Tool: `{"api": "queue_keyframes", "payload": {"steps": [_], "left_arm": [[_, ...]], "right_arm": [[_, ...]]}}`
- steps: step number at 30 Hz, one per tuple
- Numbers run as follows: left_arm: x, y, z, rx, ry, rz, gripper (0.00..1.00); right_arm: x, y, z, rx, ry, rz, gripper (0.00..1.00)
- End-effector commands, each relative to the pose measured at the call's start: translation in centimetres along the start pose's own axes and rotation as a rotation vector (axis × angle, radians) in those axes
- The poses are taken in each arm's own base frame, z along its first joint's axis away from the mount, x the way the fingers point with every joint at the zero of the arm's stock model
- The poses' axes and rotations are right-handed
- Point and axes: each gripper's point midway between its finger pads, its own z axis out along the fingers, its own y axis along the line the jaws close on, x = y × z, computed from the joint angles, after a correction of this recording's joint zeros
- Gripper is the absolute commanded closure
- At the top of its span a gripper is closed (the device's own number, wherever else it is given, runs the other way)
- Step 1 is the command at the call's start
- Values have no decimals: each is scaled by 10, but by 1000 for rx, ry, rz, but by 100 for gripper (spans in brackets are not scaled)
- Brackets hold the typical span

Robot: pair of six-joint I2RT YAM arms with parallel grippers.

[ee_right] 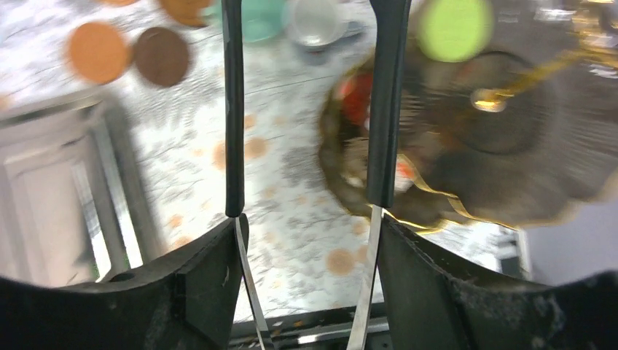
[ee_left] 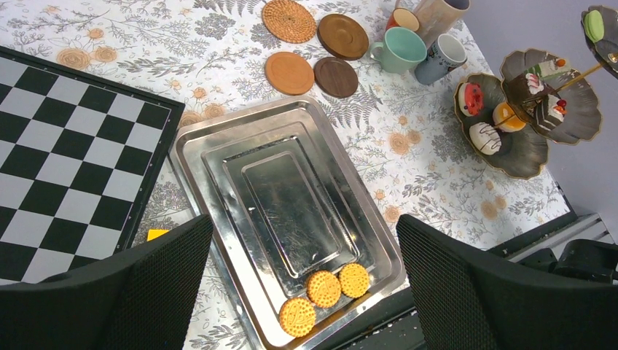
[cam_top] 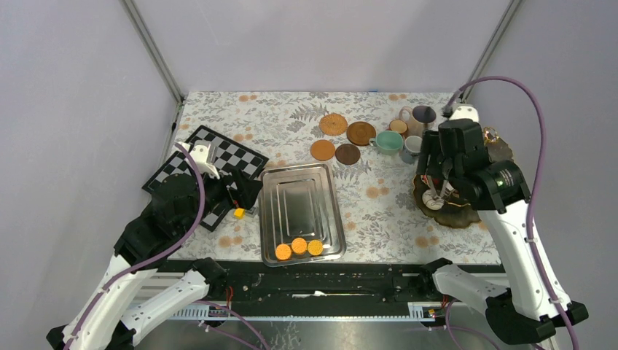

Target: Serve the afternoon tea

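Left gripper (ee_left: 306,226): jaws set wide, nothing between them. It hangs over the near left edge of the tray, beside the chessboard.
Right gripper (cam_top: 437,195): jaws apart, holding a pair of tongs. It hangs over the lower tier of the stand. The right wrist view is blurred, so contact with any pastry cannot be told.
Stand (ee_left: 525,157): dark, three tiers, upright at the right side of the table (cam_top: 379,211), near the mugs.
Pastries on stand: a red donut (ee_left: 472,98) and a white donut (ee_left: 484,137) on the lower tier, cake slices (ee_left: 539,91) on the middle tier, a green round piece (ee_left: 594,25) on the top tier.
Biscuits (cam_top: 299,246): three, orange, in a touching row at the near end of the tray.
Tray (cam_top: 299,200): steel, rectangular, at the table centre.
Coasters (cam_top: 347,154): four, round, clustered just beyond the tray; one is woven.
Mugs: teal (cam_top: 388,141), grey (cam_top: 412,148), beige (cam_top: 421,119) and small orange (cam_top: 397,126), grouped between the coasters and the stand.
Chessboard (cam_top: 233,153): flat, left of the tray.
Yellow block (cam_top: 238,213): small, between chessboard and tray.
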Motion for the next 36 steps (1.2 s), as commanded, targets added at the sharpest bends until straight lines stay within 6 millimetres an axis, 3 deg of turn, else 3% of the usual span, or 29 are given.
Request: {"api": "queue_keyframes", "payload": {"steps": [1, 3, 6, 10, 14, 23, 29, 36], "left_arm": [[-19, -9, -4, 30, -54, -14, 1], [-17, -8, -3, 24, -51, -16, 1], [-16, -5, -4, 13, -49, -22, 1], [-12, -3, -4, 3, -44, -29, 1], [-8, -1, -2, -3, -36, -30, 1], [-11, 1, -4, -15, -41, -26, 1], [-12, 4, -8, -29, -47, -20, 1], [-9, 6, -7, -36, -42, -17, 1]], "right_arm": [[8, 97, -15, -530, 93, -67, 32], [29, 138, -29, -726, 154, -86, 32], [76, 177, -39, -810, 243, -221, 30], [154, 208, -42, -813, 403, -448, 31], [209, 227, -58, -824, 430, -690, 30], [250, 254, -49, -741, 306, -1031, 28], [269, 254, -47, -696, 286, -1190, 28], [282, 251, -47, -679, 296, -1254, 28]]}}
